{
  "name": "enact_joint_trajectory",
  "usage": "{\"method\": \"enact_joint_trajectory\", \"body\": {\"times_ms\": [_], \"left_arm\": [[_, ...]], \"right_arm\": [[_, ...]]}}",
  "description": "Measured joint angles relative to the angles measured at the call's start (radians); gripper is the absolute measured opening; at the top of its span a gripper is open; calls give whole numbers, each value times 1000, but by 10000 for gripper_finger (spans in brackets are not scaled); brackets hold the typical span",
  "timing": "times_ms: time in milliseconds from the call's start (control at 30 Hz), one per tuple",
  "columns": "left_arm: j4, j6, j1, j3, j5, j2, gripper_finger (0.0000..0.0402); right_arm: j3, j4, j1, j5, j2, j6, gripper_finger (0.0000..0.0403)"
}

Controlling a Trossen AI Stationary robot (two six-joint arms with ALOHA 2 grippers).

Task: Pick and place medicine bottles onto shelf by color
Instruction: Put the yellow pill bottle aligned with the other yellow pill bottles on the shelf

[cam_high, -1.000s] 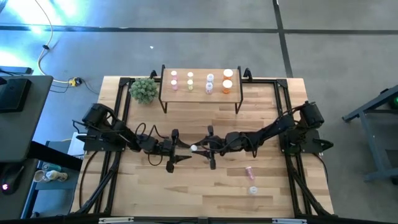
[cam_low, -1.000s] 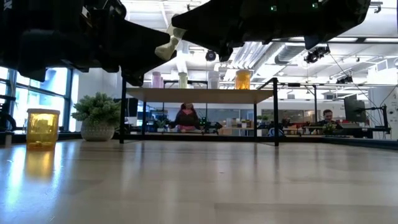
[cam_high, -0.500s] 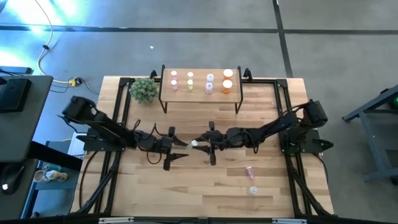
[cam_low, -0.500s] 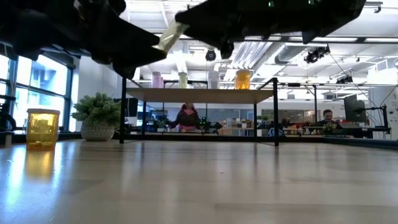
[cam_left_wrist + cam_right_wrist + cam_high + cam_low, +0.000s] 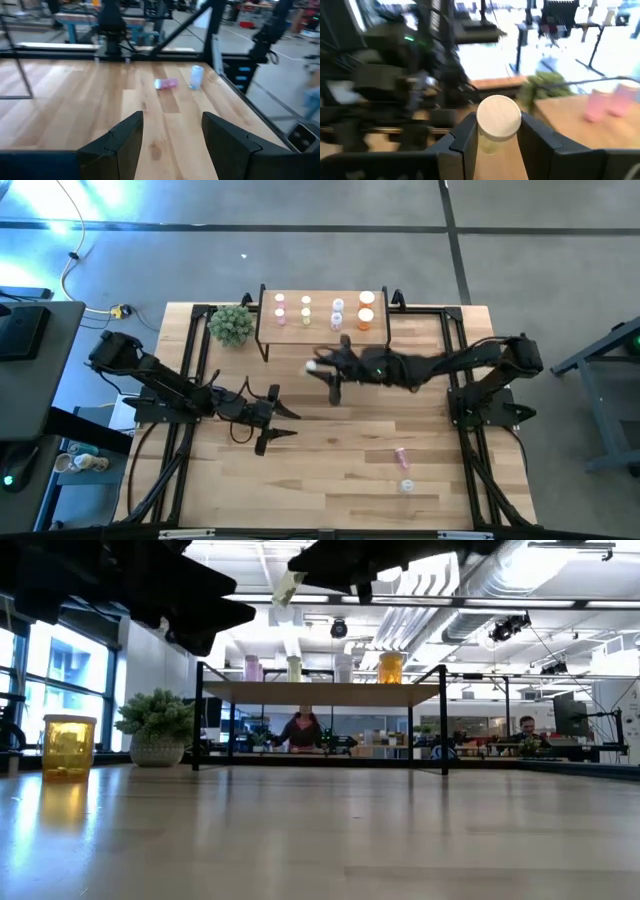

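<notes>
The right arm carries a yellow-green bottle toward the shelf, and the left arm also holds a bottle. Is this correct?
Not entirely. The left gripper holds nothing: the left wrist view shows bare table between its open fingers. The right gripper does carry a yellow-green bottle toward the shelf.

The right gripper (image 5: pixel 322 370), clamped on a yellow-green bottle (image 5: pixel 312 366), is now far closer to the shelf (image 5: pixel 322 326), just in front of its edge instead of mid-table. The left gripper (image 5: pixel 283 423), jaws apart and empty, has barely moved.
</notes>
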Motion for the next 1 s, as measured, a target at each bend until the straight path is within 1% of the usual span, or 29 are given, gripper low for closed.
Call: {"method": "enact_joint_trajectory", "body": {"times_ms": [100, 233, 467, 533, 600, 667, 800, 900, 1000], "left_arm": [[-22, -3, 0, 0, 34, 0, 193], [-38, -3, 0, 0, 39, 0, 193], [-37, 0, 0, 0, 35, 0, 193], [-32, 0, 0, 0, 34, 0, 193], [-28, 0, 0, 0, 31, 0, 193], [-25, 0, 0, 0, 31, 0, 193], [-22, 0, 0, 0, 31, 0, 193], [-23, 1, 0, 0, 29, 0, 193], [-23, 6, 0, 0, 28, 0, 193]], "right_arm": [[127, -200, -66, -7, 2, -13, 110], [233, -327, -147, -44, 6, 10, 110], [307, -425, -240, -64, 13, 61, 110], [313, -452, -265, -66, 17, 83, 110], [319, -442, -285, -75, 35, 105, 110], [319, -460, -301, -98, 54, 125, 110], [318, -475, -317, -145, 106, 147, 110], [319, -473, -317, -158, 125, 145, 110], [358, -489, -316, -162, 132, 138, 110]]}}
